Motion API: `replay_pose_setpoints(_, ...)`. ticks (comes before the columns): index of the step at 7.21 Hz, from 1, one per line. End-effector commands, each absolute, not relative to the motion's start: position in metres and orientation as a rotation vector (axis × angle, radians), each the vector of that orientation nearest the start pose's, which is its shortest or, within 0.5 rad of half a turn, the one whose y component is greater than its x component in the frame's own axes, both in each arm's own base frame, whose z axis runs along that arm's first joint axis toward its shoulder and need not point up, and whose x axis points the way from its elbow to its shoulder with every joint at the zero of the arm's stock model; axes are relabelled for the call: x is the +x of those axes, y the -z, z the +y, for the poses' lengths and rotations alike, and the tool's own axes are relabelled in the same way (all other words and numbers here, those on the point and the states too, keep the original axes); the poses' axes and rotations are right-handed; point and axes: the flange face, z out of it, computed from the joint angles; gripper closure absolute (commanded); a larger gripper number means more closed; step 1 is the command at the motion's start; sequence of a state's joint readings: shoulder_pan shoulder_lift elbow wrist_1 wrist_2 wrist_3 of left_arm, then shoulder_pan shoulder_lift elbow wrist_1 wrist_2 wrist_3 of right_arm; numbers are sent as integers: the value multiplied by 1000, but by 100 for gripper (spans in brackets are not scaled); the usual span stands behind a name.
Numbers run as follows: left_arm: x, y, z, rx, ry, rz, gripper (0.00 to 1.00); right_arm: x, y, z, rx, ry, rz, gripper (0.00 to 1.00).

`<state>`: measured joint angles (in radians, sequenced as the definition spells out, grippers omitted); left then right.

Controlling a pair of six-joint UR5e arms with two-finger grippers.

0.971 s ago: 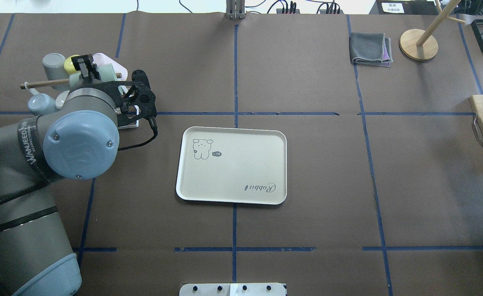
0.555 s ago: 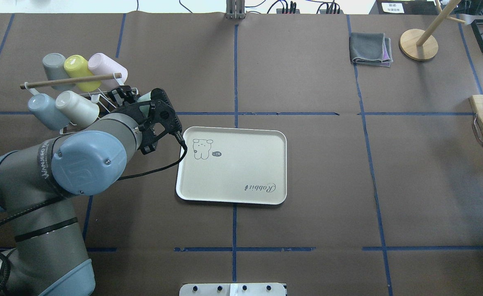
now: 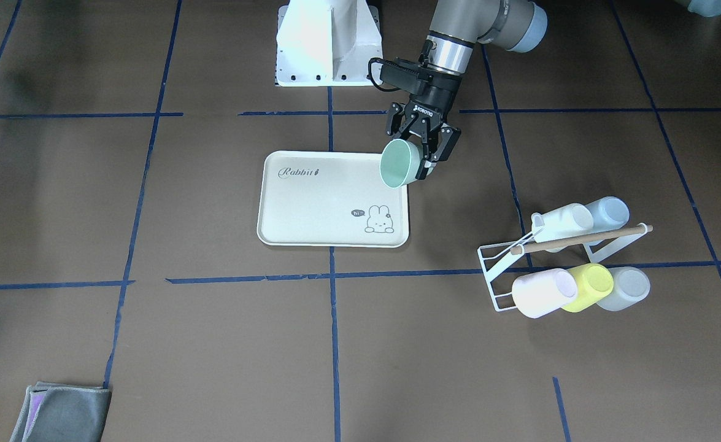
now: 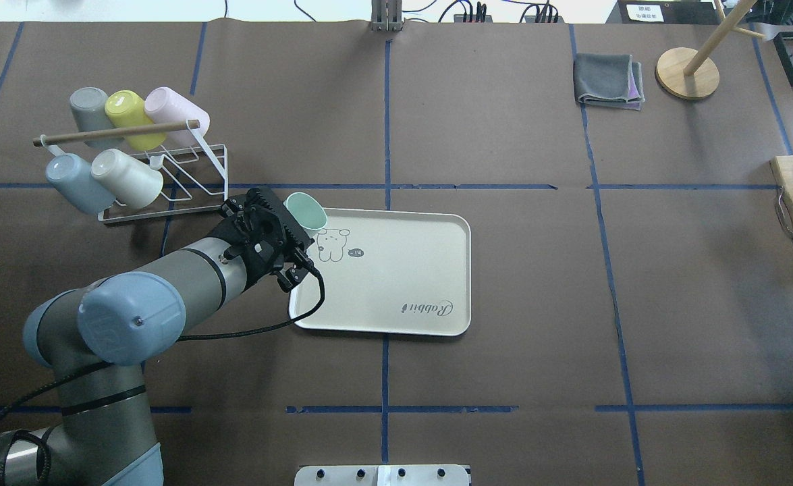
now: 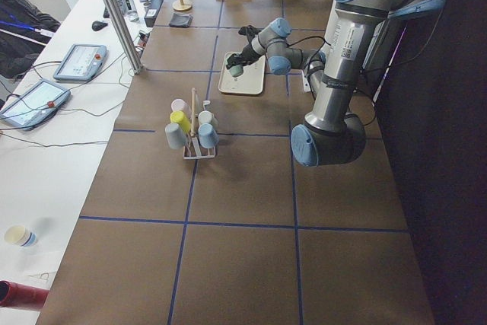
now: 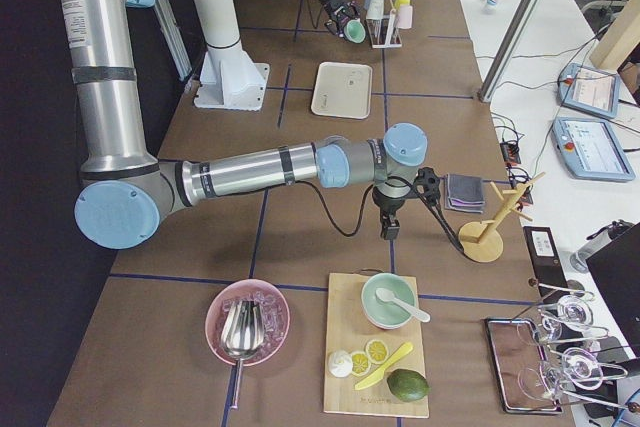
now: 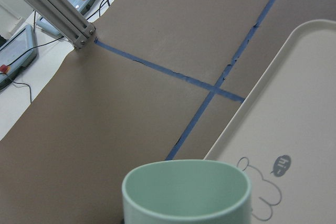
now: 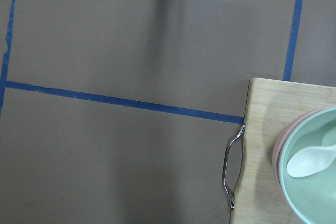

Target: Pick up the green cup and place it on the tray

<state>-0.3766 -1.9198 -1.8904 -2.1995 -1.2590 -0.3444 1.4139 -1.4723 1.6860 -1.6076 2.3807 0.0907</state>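
The green cup (image 3: 398, 163) is a pale mint tumbler held tilted in my left gripper (image 3: 420, 153), mouth turned toward the tray. It hangs above the corner of the cream tray (image 3: 311, 205) nearest the bunny drawing. In the overhead view the cup (image 4: 306, 209) sits just past the left gripper (image 4: 287, 220) over the tray's (image 4: 396, 283) far-left corner. The left wrist view shows the cup's rim (image 7: 186, 188) with the tray (image 7: 299, 124) below. The right gripper (image 6: 388, 229) shows only in the exterior right view, so I cannot tell whether it is open or shut.
A white wire rack (image 4: 197, 162) with several pastel cups stands left of the tray. A folded grey cloth (image 4: 609, 79) and a wooden stand (image 4: 687, 73) lie at the far right. A cutting board (image 8: 262, 145) with a bowl (image 8: 310, 166) lies below the right wrist.
My left arm has swung from the cup rack to the right and toward the tray, carrying the green cup off the rack to the tray's corner.
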Motion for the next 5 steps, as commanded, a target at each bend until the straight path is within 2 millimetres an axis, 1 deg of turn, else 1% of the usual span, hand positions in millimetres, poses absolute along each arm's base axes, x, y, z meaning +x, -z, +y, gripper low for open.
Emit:
replay_pose_setpoints(1,504,-294,-357,1200,-400,928,62,-24,-552,-539,67,136,-823,0)
replay_pose_setpoints(2,513,-314,-359,1236,-353,1004,62,-23,-551,-539,69,135,-823,0)
replay_pose_setpoints(3,517,-329,-358,1272,-311,1084,62,-23,-550,-539,70,135,-823,0)
replay_pose_setpoints(4,524,-326,-358,1302,-290,1131,62,-23,-551,-539,68,133,-823,0)
replay_pose_setpoints(5,539,-315,-363,1312,-283,1144,62,-23,-551,-539,69,135,-823,0)
